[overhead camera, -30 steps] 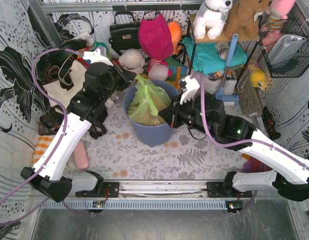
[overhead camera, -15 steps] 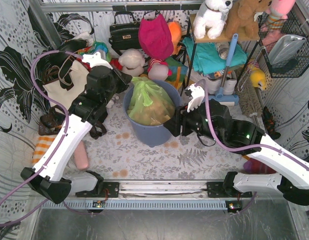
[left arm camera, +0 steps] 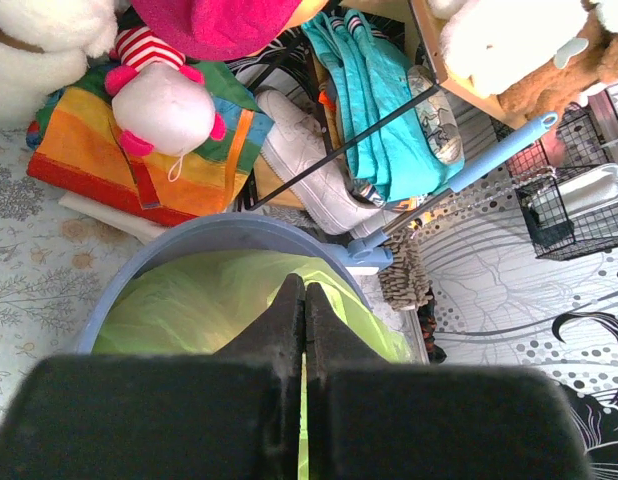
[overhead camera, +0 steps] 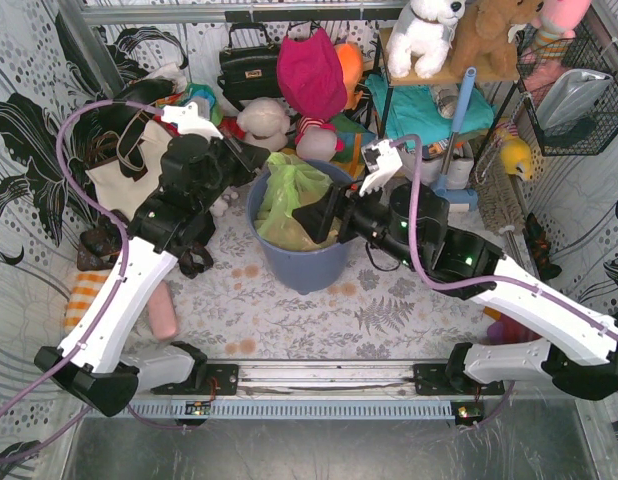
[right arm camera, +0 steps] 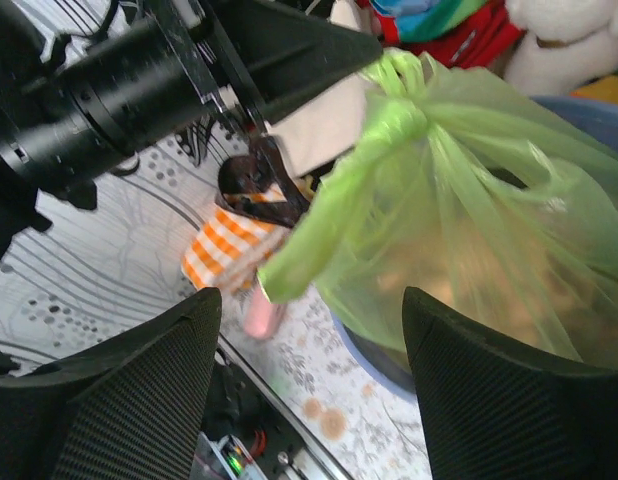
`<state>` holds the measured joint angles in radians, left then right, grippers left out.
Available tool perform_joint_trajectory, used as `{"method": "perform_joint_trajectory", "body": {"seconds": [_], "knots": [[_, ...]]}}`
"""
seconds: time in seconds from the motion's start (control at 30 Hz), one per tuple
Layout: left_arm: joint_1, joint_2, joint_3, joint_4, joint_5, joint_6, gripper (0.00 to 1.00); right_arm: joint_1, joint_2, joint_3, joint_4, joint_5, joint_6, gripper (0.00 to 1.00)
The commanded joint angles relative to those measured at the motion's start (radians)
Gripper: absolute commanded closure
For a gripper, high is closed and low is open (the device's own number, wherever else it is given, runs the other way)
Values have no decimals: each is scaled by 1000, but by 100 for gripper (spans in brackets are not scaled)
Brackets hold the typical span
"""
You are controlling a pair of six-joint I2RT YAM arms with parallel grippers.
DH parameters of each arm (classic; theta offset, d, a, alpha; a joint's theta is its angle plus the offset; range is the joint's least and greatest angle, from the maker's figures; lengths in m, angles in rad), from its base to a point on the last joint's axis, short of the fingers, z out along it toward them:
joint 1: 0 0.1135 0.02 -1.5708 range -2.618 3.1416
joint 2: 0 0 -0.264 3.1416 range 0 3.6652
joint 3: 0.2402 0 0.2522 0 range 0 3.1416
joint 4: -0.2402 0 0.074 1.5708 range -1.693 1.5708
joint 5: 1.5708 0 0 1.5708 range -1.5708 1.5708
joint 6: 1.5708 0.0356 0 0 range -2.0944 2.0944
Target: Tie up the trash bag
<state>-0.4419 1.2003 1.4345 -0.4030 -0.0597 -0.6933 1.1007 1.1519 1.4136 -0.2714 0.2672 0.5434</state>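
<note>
Right wrist view: thin translucent lime-green trash bag [right arm camera: 469, 230] sits in round blue-grey bin [overhead camera: 299, 265] on floral-print desk [overhead camera: 289, 320], with its neck knotted and a twisted tail hanging loose. On the right gripper [right arm camera: 311, 300] the jaws are wide apart and empty, the tail just above them. On the left gripper [left arm camera: 305, 300] the jaws are closed at the bag top; cannot tell if they pinch film. Step looks like cinching the knot. Next move probably calls for the right jaws to grasp the tail and pull against the left.

One lime-green trash bag [overhead camera: 294, 195] and one blue-grey bin [overhead camera: 299, 268], a single of each! Along the far edge of the tabletop I count one black handbag [overhead camera: 249, 68], one cream tote bag [overhead camera: 124, 175], one white plush dog [overhead camera: 426, 35] and one brown plush bear [overhead camera: 489, 38]. Toward the right edge that's one blue-handled brush [overhead camera: 459, 115] and one wire basket [overhead camera: 579, 100].
</note>
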Motion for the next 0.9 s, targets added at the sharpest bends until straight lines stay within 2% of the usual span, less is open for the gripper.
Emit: {"method": "perform_joint_trajectory", "body": {"seconds": [0.0, 0.13, 0.3, 0.53, 0.73, 0.87], "knots": [[6, -32, -4, 55, 18, 11, 100, -3, 63, 72, 83, 16, 59, 27], [6, -42, -12, 58, 21, 8, 100, -29, 82, 43, 117, 14, 106, 28], [6, -41, -15, 63, 37, 6, 100, -109, 67, -47, 200, -67, 188, 39], [6, -40, -31, 73, 39, 3, 100, -133, 89, -98, 279, -200, 250, 44], [6, -37, -34, 74, 38, 2, 100, -134, 103, -97, 283, -235, 271, 59], [5, -40, -38, 75, 37, 3, 100, -143, 104, -96, 265, -246, 268, 61]]}}
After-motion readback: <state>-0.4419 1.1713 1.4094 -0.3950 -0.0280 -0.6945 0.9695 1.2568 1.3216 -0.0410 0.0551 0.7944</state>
